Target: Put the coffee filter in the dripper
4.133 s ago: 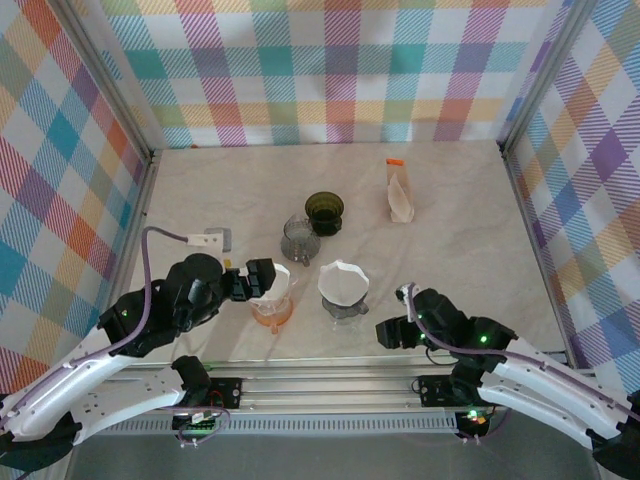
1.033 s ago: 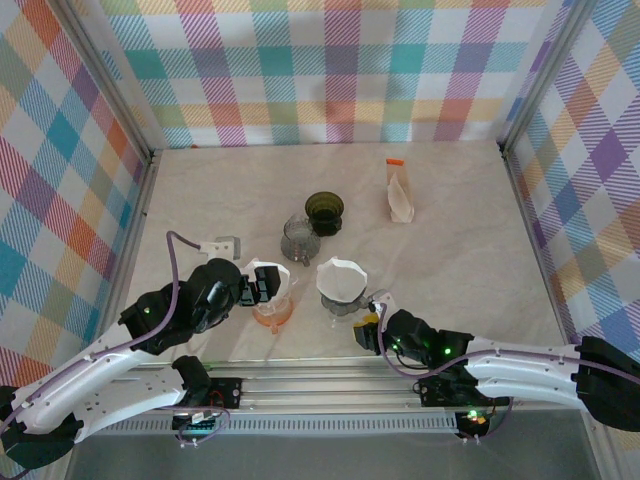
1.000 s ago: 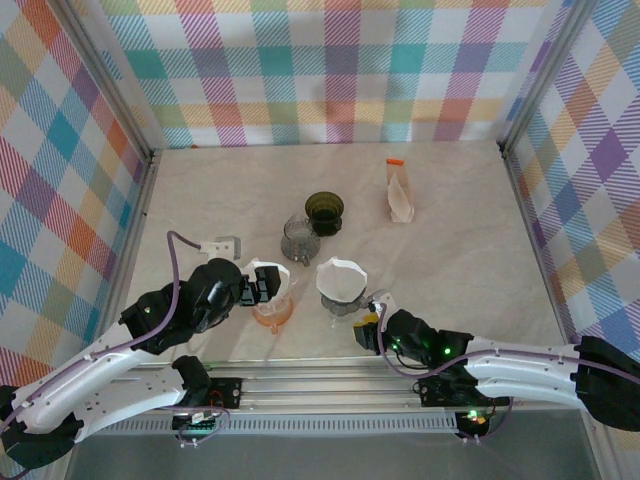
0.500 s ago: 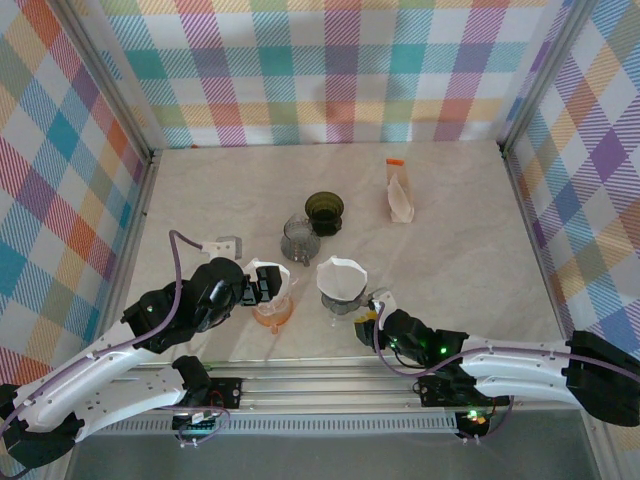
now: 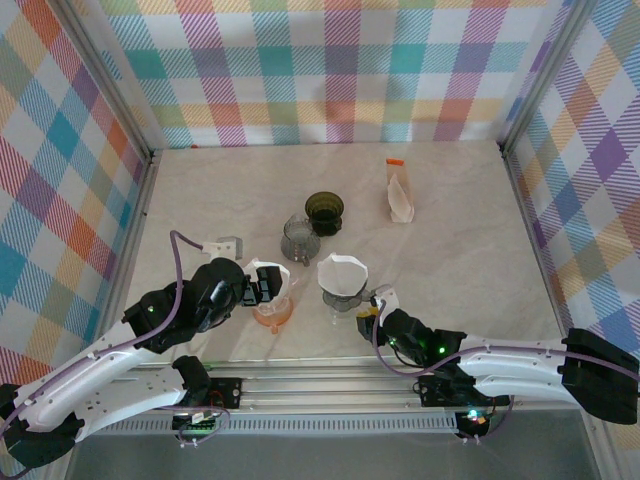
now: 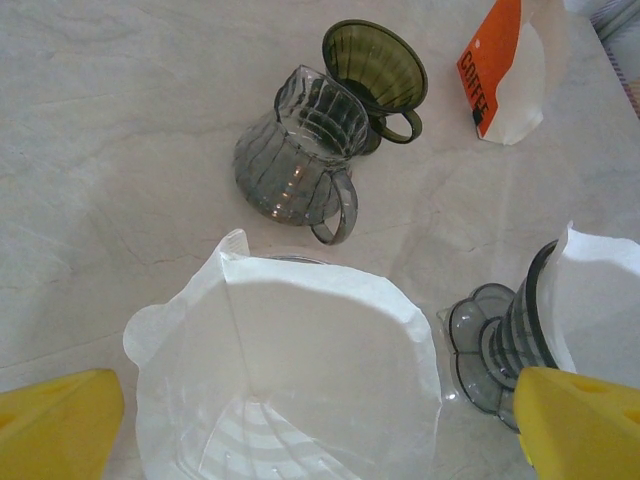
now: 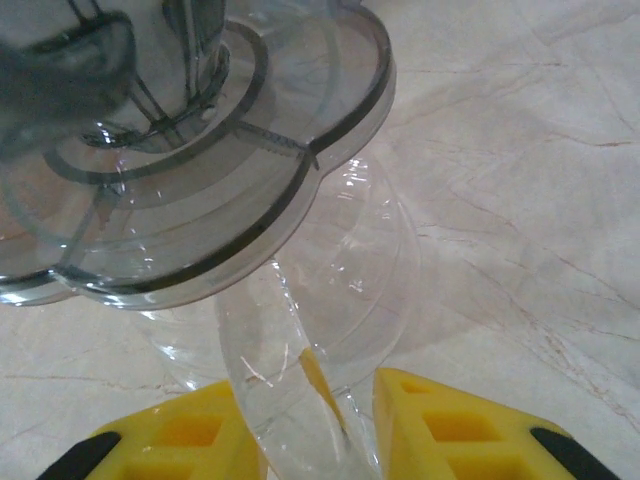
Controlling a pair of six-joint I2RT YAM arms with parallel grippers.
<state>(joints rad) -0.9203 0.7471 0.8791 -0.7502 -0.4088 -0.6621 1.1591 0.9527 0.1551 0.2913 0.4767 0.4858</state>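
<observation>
A white coffee filter point(image 5: 270, 280) sits opened out in a clear dripper on an orange base point(image 5: 272, 315). My left gripper point(image 5: 268, 292) stands open around it, with yellow fingertips point(image 6: 55, 425) wide on either side of the filter point(image 6: 300, 370). To its right, a clear grey dripper point(image 5: 345, 300) holds a second white filter point(image 5: 343, 273). My right gripper point(image 5: 368, 312) is at this dripper's near side. In the right wrist view, the right gripper point(image 7: 320, 420) is part open around the loop handle of the clear vessel under the dripper's scalloped base point(image 7: 180, 190).
A glass carafe point(image 5: 299, 240) and a dark green dripper point(image 5: 324, 212) stand just behind the two drippers. A packet of filters with an orange label point(image 5: 399, 192) leans at the back right. The white piece at left is my left wrist camera. Plaid walls enclose the table.
The right gripper has slid forward to the grey dripper and narrowed around the handle of the clear vessel under it. The dripper has shifted slightly away. The left arm has moved lower.
</observation>
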